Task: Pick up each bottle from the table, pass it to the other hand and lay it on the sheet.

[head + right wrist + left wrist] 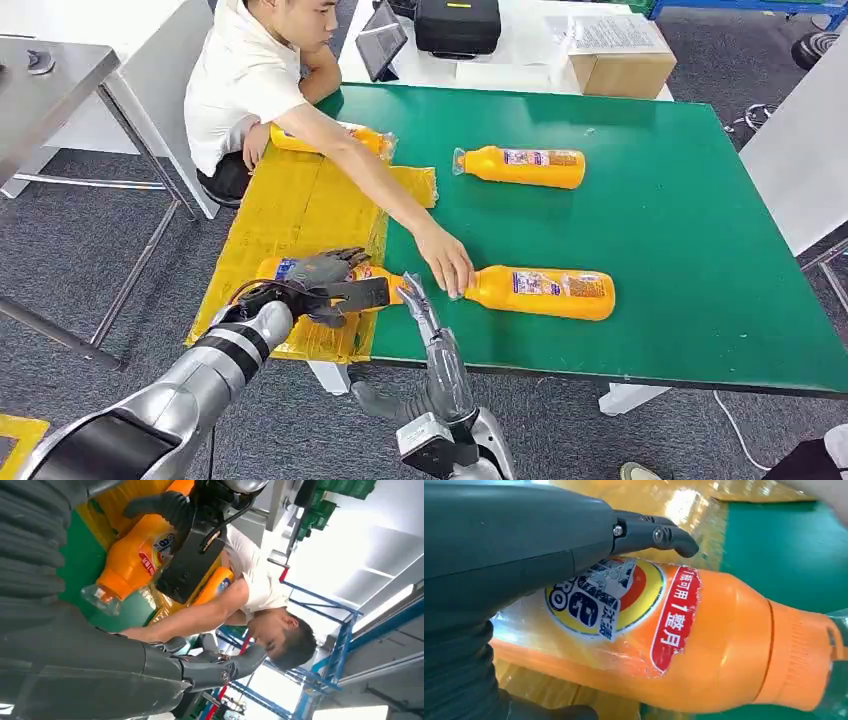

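Head view. The left robot hand [325,283] lies over an orange detergent bottle [380,279] resting lengthwise on the near end of the yellow sheet [300,205], its fingers open over the bottle's body. The right robot hand [420,305] stands just beside the bottle's cap end with fingers extended and nothing in them. A person's hand [447,262] reaches across the green table [690,230] to a second orange bottle [545,292]; a third bottle [522,167] lies farther back, and a fourth bottle [372,140] rests on the sheet's far end, partly hidden by the person's arm.

Left wrist view. The bottle's label [616,600] faces the camera; a dark finger [651,535] rests on its upper side. The bottle appears to lie on the sheet.

Right wrist view. The right hand's fingers [220,665] are spread and hold nothing.

Judgement: this is the laying-down step. It is done well by letting the bottle settle flat, wholly on the sheet, then opening the fingers evenly so that it does not roll toward the table edge.

Containers: all bottles appear capped; their contents cannot be seen.
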{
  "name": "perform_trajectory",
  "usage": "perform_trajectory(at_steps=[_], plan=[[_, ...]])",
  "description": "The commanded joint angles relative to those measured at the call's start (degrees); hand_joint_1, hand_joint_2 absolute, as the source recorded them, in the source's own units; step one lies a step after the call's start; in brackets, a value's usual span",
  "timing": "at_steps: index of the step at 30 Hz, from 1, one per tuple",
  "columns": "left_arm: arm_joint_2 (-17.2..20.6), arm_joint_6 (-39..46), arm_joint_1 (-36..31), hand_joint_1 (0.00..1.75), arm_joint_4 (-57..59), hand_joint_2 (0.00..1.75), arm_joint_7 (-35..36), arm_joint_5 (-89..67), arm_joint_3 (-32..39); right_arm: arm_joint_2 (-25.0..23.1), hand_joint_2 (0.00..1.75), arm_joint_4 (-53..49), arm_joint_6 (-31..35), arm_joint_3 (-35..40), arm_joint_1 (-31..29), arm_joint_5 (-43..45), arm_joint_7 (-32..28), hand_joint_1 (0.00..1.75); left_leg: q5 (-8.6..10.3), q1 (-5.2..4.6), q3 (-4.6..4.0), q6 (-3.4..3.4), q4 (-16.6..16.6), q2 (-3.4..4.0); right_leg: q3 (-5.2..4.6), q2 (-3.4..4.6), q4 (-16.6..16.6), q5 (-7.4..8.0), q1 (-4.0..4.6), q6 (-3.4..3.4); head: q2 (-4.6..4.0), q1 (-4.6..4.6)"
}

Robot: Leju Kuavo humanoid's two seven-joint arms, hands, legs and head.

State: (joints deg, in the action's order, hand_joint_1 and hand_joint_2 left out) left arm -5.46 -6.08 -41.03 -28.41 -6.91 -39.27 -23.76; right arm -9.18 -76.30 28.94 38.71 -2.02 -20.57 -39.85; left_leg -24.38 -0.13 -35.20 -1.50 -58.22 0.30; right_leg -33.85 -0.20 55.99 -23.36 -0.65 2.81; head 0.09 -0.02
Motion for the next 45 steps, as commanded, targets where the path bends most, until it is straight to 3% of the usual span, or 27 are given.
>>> perform_trajectory(at_steps=[1,8,11,15,18,22,25,29,37,40,42,44,45], plan=[[0.7,-1.5,-1.3,0.00,5.2,1.75,-0.9,1.3,-3.3,1.1,1.75,3.4,0.5,-0.2,-2.0,1.2,-0.2,0.00,-0.04,0.03,0.21,0.07,0.1,0.02,0.18,0.08,-0.1,-0.02,0.02,-0.07,0.00,0.00],[0.7,-1.9,-1.0,0.00,4.8,1.75,-1.6,2.3,-3.2,1.1,1.75,3.7,0.7,-0.3,-2.0,1.0,-0.2,0.00,-0.06,0.03,0.27,0.08,0.1,-0.05,0.27,0.06,-0.1,-0.04,0.03,-0.10,0.00,0.00],[0.2,1.4,1.7,0.00,0.3,1.75,-8.2,6.6,-1.3,1.7,1.75,3.4,1.3,0.1,-2.0,1.4,-0.2,0.00,-0.08,0.04,0.35,0.10,0.1,-0.02,0.34,0.09,-0.1,-0.06,0.04,-0.12,0.00,0.00],[-2.8,5.7,12.8,0.00,-21.0,1.75,-19.0,23.3,6.2,2.4,1.75,2.4,2.1,1.0,-1.5,1.9,-0.2,0.00,-0.09,0.00,0.32,0.05,0.1,-0.13,0.33,-0.02,-0.1,-0.09,0.00,-0.08,0.00,0.00],[-4.9,12.5,19.6,0.00,-35.9,1.75,-20.0,33.1,5.8,2.2,1.75,2.3,3.2,1.0,-0.7,1.1,-0.2,0.00,-0.13,0.00,0.17,0.03,0.0,-0.17,0.19,-0.07,0.0,-0.14,0.00,-0.05,0.00,0.02],[-4.2,13.5,19.2,0.00,-36.1,1.75,-19.2,34.4,4.4,2.2,1.75,2.3,3.3,1.0,-0.8,1.2,-0.2,0.00,-0.08,-0.03,0.00,0.05,0.0,-0.13,0.00,-0.04,0.0,-0.08,-0.02,-0.06,0.00,0.00],[-5.3,17.6,19.9,0.00,-37.4,1.75,-22.5,37.9,4.7,2.2,1.75,1.9,4.4,0.8,-0.4,0.6,-0.2,0.00,-0.09,0.00,0.06,0.10,0.0,-0.16,0.07,-0.04,-0.1,-0.10,0.01,-0.11,0.00,0.00],[-5.9,21.4,20.7,0.00,-39.3,1.75,-20.5,42.8,3.9,2.4,1.75,1.6,7.4,1.9,-0.3,-1.1,-0.2,0.00,-0.09,0.02,-0.01,0.08,0.0,-0.17,-0.02,-0.06,0.0,-0.10,0.04,-0.10,0.00,-0.02],[-4.5,25.1,19.9,0.00,-41.8,1.75,-21.9,43.2,0.9,3.8,1.75,-1.4,11.1,5.4,-1.0,-4.7,-0.2,0.00,-0.15,0.03,0.11,0.09,0.0,-0.16,0.12,-0.04,0.0,-0.17,0.03,-0.11,0.00,0.00],[-4.8,22.4,23.2,0.00,-46.2,1.75,-19.0,49.4,1.7,1.6,1.75,-3.7,11.1,-5.9,3.6,-18.3,-0.2,0.00,-0.12,0.03,0.04,0.08,0.0,-0.20,0.08,-0.09,0.0,-0.15,0.04,-0.10,0.00,0.00],[-6.1,22.3,26.6,0.00,-48.2,1.75,-12.9,59.2,4.7,-1.1,1.75,-6.4,11.1,-20.0,7.2,-30.4,-0.2,0.00,-0.07,-0.02,0.04,0.06,0.1,-0.26,0.06,-0.16,-0.1,-0.14,-0.01,-0.08,0.00,0.00],[-5.3,23.8,28.3,0.00,-48.8,1.75,-10.2,66.2,5.9,-1.7,1.75,-8.0,11.1,-28.3,8.1,-31.4,-0.2,0.00,-0.10,-0.03,0.09,0.07,0.1,-0.26,0.11,-0.15,-0.1,-0.16,-0.02,-0.09,0.00,-0.02],[-5.3,24.0,28.6,0.00,-49.0,1.75,-10.8,66.7,6.2,-0.9,1.75,-8.0,11.1,-28.3,8.0,-30.6,-0.2,0.00,-0.03,-0.05,-0.05,0.03,0.1,-0.20,-0.05,-0.10,-0.1,-0.07,-0.04,-0.04,0.00,0.00]])
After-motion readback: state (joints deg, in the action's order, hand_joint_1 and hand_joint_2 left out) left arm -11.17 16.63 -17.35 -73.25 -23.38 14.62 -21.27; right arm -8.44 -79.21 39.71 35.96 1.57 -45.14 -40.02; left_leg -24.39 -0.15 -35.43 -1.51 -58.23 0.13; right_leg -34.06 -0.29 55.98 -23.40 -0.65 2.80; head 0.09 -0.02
